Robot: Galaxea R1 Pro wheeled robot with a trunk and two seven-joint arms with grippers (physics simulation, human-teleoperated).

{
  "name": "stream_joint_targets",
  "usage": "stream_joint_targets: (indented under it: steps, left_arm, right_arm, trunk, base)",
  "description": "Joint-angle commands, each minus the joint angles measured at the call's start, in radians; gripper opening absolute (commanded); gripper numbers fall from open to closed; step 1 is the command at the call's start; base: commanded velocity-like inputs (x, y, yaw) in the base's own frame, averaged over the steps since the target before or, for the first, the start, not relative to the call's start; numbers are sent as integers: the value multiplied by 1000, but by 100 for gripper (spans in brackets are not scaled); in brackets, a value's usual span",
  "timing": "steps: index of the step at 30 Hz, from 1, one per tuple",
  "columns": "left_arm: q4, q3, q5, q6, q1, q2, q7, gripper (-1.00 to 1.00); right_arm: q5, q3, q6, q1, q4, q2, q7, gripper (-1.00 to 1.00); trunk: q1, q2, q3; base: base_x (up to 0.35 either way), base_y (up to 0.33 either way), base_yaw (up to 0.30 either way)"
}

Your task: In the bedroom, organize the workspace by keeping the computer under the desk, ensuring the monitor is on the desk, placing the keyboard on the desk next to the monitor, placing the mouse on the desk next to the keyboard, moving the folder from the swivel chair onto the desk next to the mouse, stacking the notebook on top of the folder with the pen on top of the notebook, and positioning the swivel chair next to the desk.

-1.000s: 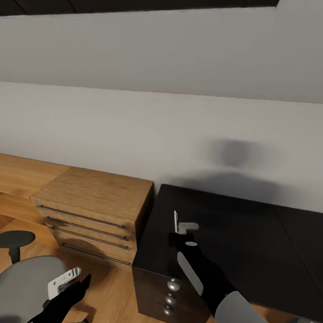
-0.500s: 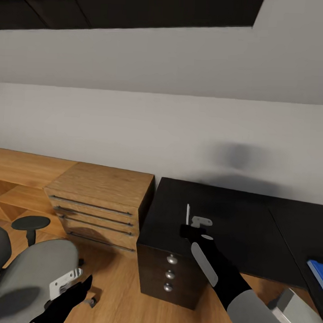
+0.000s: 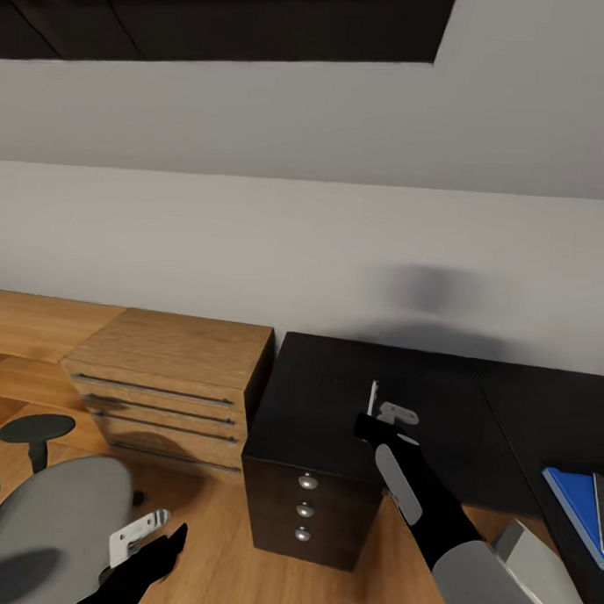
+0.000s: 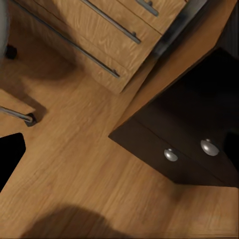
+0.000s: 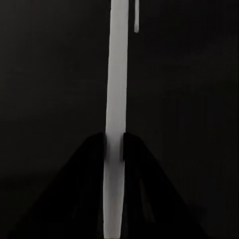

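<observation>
My right gripper point(image 3: 383, 418) is shut on a thin white pen point(image 3: 372, 398), held upright above the left part of the black desk point(image 3: 334, 382). In the right wrist view the pen point(image 5: 116, 99) runs between the two black fingertips point(image 5: 97, 149) over the dark desk top. A blue folder point(image 3: 573, 503) lies on the desk at the far right, with a dark flat thing point(image 3: 600, 508) on it, cut off by the picture's edge. The grey swivel chair point(image 3: 46, 524) stands at the lower left. My left gripper point(image 3: 147, 537) hangs low beside the chair's seat, over the floor.
A wooden chest of drawers point(image 3: 171, 375) stands against the wall left of the desk. The desk's drawer block with round knobs point(image 3: 304, 509) faces me, and its knobs point(image 4: 171, 155) show in the left wrist view. Wooden floor point(image 4: 74, 164) lies between chair and desk.
The whole view has shifted, so the camera moved. The blue folder has come into the picture at the right. My right gripper still holds the pen, now further right over the desk.
</observation>
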Motion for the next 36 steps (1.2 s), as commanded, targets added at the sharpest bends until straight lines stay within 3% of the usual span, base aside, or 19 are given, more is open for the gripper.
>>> stream_joint_targets:
  steps: [1, 13, 30, 36]
  left_arm:
    - [-2, -1, 6, 1, 0, 1, 7, 100]
    - [1, -3, 8, 0, 0, 1, 5, 100]
    - [1, -3, 7, -1, 0, 1, 1, 100]
    - [1, -3, 7, -1, 0, 1, 1, 100]
  right_arm:
    - [-10, -3, 1, -1, -1, 0, -8, -100]
    - [-10, -58, 1, -1, 0, 0, -8, -100]
    - [-27, -94, 1, -1, -1, -2, -9, -100]
    - [-27, -151, 1, -1, 1, -2, -9, -100]
  trunk:
    - [0, -1, -1]
    - [0, -1, 4]
    - [0, -1, 4]
    - [0, -1, 4]
  base:
    - [0, 0, -279]
    - [0, 0, -270]
    - [0, 0, -30]
    - [0, 0, -176]
